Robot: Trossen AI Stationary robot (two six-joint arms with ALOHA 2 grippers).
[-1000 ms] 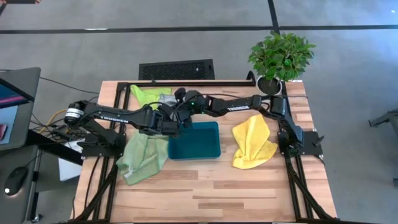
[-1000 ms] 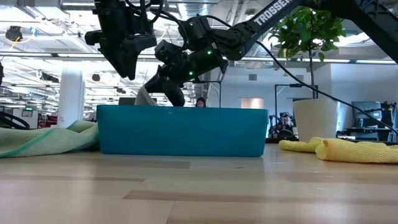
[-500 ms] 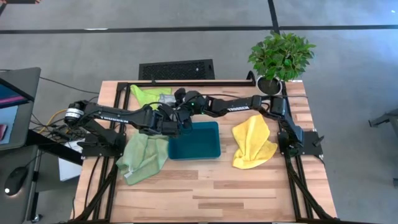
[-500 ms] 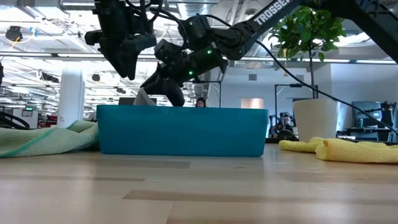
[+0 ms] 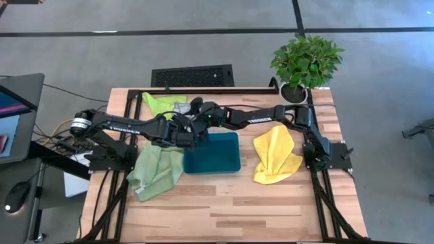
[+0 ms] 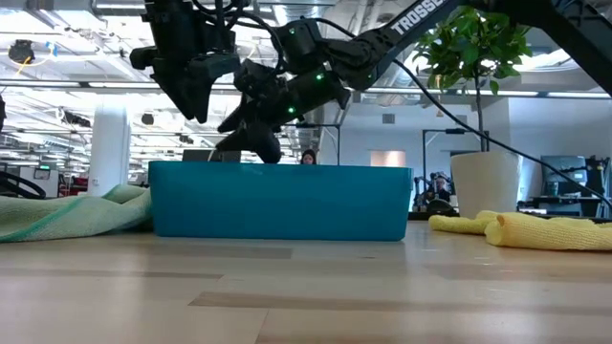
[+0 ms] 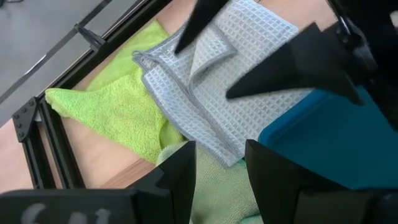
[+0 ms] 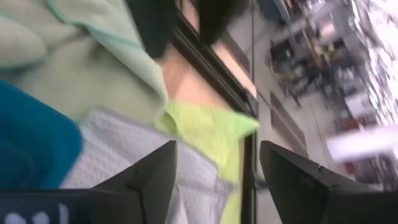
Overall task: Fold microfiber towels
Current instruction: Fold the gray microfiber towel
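Note:
A light grey towel [image 5: 180, 108] lies bunched on the table behind the teal tray [image 5: 224, 159], partly on the lime green towel [image 5: 157, 103]. My right gripper [image 7: 205, 70] stands open over a raised fold of the grey towel [image 7: 193, 106]. My left gripper [image 5: 188, 139] hovers open beside it, above the tray's far left corner, with nothing between its fingers. The pale sage towel [image 5: 154, 173] lies crumpled left of the tray. The yellow towel [image 5: 277, 156] is on the table to the tray's right. My right gripper's open fingers stand on either side of a raised fold [image 7: 208, 53] in the grey towel, slanting down from the table's right. Whether they touch it I cannot tell.
A potted plant [image 5: 305, 61] stands at the table's far right corner. Black frame rails run along the table's far, left and right edges. Bare wood stretches across the near half of the table.
My right gripper has opened and let go of the grey towel. The towel's corner, which stood up above the tray's wall in the low view, has dropped out of sight behind it.

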